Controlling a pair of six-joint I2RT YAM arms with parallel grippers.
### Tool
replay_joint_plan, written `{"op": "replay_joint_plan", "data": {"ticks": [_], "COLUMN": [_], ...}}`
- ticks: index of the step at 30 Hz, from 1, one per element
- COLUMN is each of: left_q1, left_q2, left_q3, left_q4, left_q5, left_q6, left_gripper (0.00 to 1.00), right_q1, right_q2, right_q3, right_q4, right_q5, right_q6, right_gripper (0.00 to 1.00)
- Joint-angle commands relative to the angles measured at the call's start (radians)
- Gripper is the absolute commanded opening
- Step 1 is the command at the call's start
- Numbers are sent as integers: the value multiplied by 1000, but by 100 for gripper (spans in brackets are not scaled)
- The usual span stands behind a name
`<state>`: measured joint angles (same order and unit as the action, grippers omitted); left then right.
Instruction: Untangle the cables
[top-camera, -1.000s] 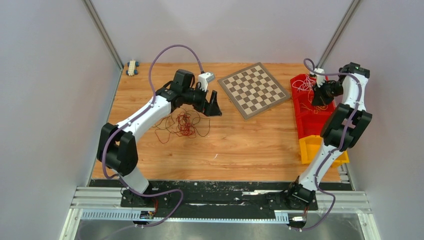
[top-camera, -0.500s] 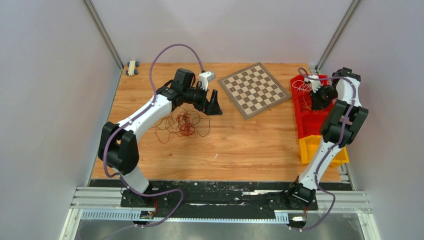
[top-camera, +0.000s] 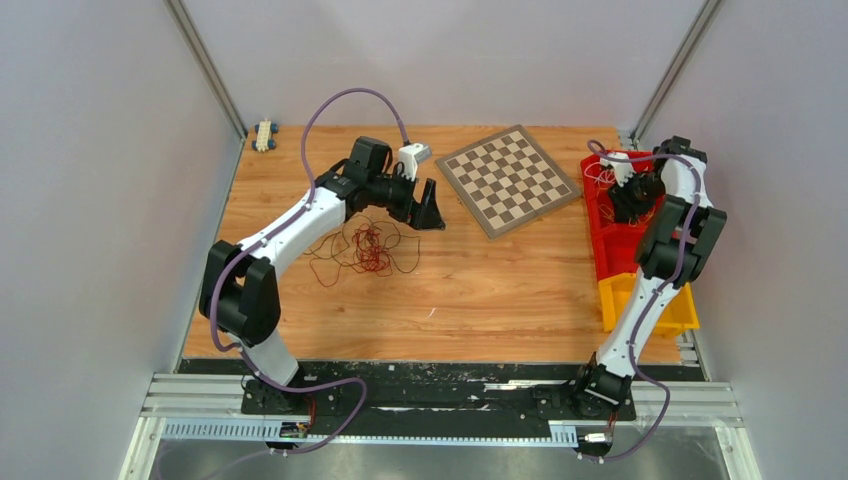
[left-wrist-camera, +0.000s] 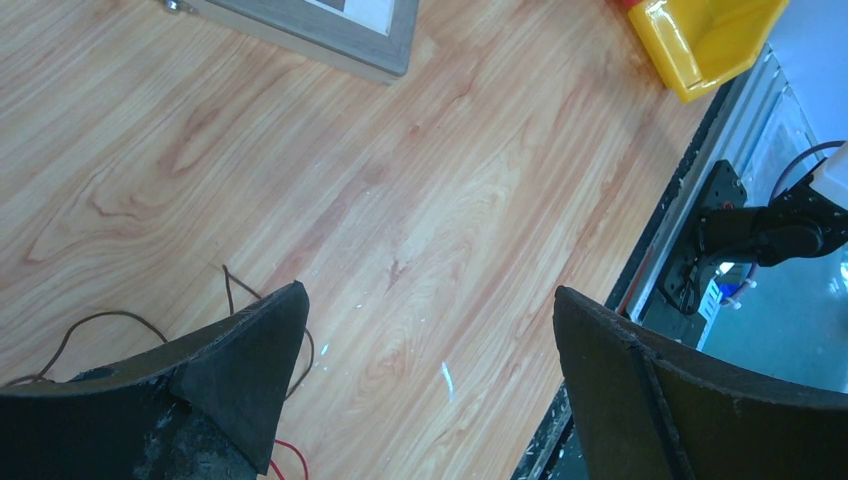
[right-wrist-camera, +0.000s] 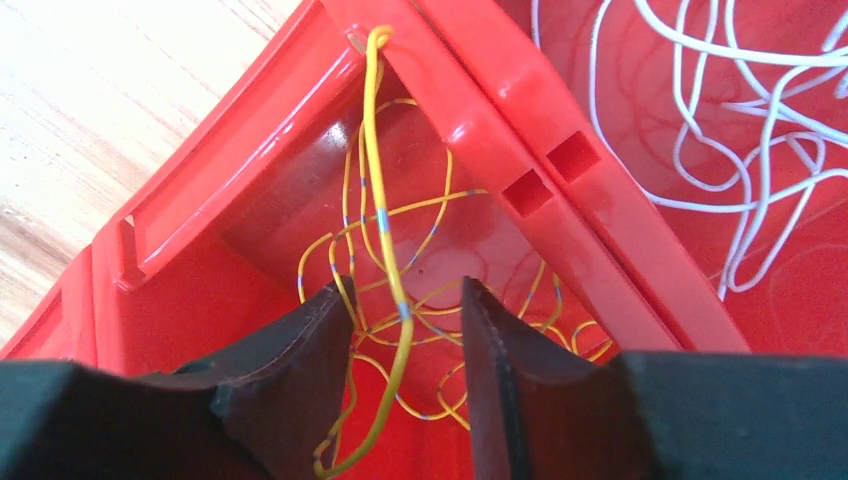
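A loose tangle of red and dark brown cables (top-camera: 365, 245) lies on the wooden table. My left gripper (top-camera: 430, 210) hovers just right of it, open and empty. In the left wrist view the gripper (left-wrist-camera: 430, 290) spans bare wood, with a brown strand (left-wrist-camera: 235, 290) by its left finger. My right gripper (top-camera: 625, 195) is down in the red bin (top-camera: 600, 225). In the right wrist view the gripper (right-wrist-camera: 403, 285) is open, and a yellow cable (right-wrist-camera: 385, 220) hangs from the bin's rim and runs loose between the jaws. White cable (right-wrist-camera: 750, 150) lies in the adjoining compartment.
A chessboard (top-camera: 508, 180) lies at the back centre, and its corner shows in the left wrist view (left-wrist-camera: 330, 20). A yellow bin (top-camera: 620, 300) stands in front of the red bin. A small toy (top-camera: 264, 134) sits at the back left corner.
My right gripper has moved down into the red bin. The left arm and the tangle have not moved.
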<state>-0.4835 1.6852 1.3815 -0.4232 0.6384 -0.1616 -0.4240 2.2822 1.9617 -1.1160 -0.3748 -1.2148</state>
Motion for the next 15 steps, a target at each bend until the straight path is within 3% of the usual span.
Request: {"op": "replay_joint_plan", "data": {"ticks": [1, 12, 15], "left_q1": [3, 2, 17], "left_q2": [-12, -66, -93], "left_q3": [39, -8, -35], "left_q4": [21, 22, 8], "left_q5": [-4, -21, -53], "left_q6": [0, 22, 23], "left_gripper": [100, 100, 100], "right_q1": [-1, 1, 1], "right_q2": [-106, -246, -275], "right_q3": [29, 86, 104], "right_q4": [2, -77, -113], "right_q5": [-23, -95, -139], "right_q6": [-12, 1, 13], "right_gripper": [45, 62, 70]}}
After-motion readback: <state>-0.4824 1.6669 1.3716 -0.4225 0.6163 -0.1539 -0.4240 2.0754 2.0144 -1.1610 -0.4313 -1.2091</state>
